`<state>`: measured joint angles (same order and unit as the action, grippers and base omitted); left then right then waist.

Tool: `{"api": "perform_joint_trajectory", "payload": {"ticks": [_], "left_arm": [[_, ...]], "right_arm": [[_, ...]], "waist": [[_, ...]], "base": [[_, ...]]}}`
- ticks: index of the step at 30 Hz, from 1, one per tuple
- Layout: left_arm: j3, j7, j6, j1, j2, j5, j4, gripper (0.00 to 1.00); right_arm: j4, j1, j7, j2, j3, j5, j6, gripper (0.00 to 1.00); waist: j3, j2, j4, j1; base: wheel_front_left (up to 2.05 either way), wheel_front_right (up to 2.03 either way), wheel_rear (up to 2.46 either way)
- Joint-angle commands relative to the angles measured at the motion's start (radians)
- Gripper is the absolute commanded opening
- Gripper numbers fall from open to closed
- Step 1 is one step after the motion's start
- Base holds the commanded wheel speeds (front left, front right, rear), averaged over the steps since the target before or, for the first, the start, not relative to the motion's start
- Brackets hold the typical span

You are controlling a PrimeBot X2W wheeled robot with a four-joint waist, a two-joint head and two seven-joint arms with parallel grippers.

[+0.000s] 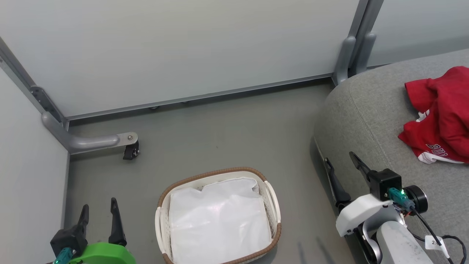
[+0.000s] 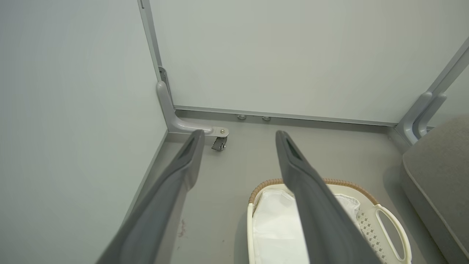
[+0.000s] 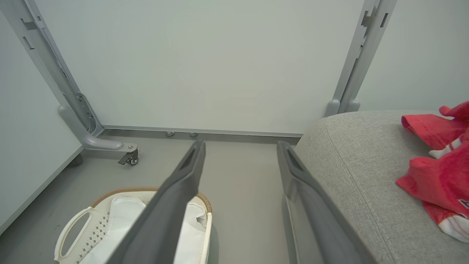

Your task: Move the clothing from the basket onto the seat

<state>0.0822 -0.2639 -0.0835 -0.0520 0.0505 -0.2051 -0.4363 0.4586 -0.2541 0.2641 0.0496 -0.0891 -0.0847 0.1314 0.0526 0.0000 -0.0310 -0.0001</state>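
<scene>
The red clothing (image 1: 441,115) lies bunched on the grey seat (image 1: 366,110) at the right, white lettering and trim showing; the right wrist view has the clothing (image 3: 438,176) on the seat (image 3: 351,165). The basket (image 1: 273,205) stands on the floor at bottom centre, holding a white liner (image 1: 216,220). My left gripper (image 1: 99,209) is open at the lower left, left of the basket (image 2: 366,198), nothing between its fingers. My right gripper (image 1: 340,165) is open beside the seat's front edge, between basket and clothing, holding nothing.
Pale partition panels (image 1: 183,47) close off the back and left. A grey partition foot with a castor (image 1: 130,148) juts onto the floor at the left. Another grey post (image 1: 351,47) stands behind the seat. Grey floor (image 1: 227,135) lies between basket and panels.
</scene>
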Motion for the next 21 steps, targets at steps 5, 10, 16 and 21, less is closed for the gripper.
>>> {"api": "perform_joint_trajectory", "payload": {"ticks": [5, 10, 16, 21], "left_arm": [[0.004, 0.000, -0.022, 0.027, 0.000, -0.037, 0.010, 0.00], [0.008, 0.012, -0.022, 0.028, -0.008, -0.056, -0.026, 0.00], [0.015, 0.047, -0.025, 0.016, -0.007, -0.167, -0.013, 0.00], [0.012, 0.067, -0.026, 0.013, -0.007, -0.254, 0.005, 0.00]], "right_arm": [[0.004, 0.022, 0.000, 0.000, 0.004, -0.003, 0.000, 0.00], [0.037, 0.041, -0.009, -0.006, 0.010, -0.023, 0.000, 0.00], [0.019, 0.046, -0.045, -0.006, 0.031, -0.147, 0.000, 0.00], [-0.001, 0.056, -0.065, -0.005, 0.039, -0.244, 0.000, 0.00]], "waist": [[-0.023, 0.0000, -0.005, 0.0001], [-0.026, 0.0000, -0.005, 0.0001], [-0.027, 0.0000, -0.004, 0.0001], [-0.028, 0.0000, -0.002, 0.0001]], "base": [[0.00, 0.00, 0.00], [0.00, 0.00, 0.00], [0.00, 0.00, 0.00], [0.00, 0.00, 0.00]]}}
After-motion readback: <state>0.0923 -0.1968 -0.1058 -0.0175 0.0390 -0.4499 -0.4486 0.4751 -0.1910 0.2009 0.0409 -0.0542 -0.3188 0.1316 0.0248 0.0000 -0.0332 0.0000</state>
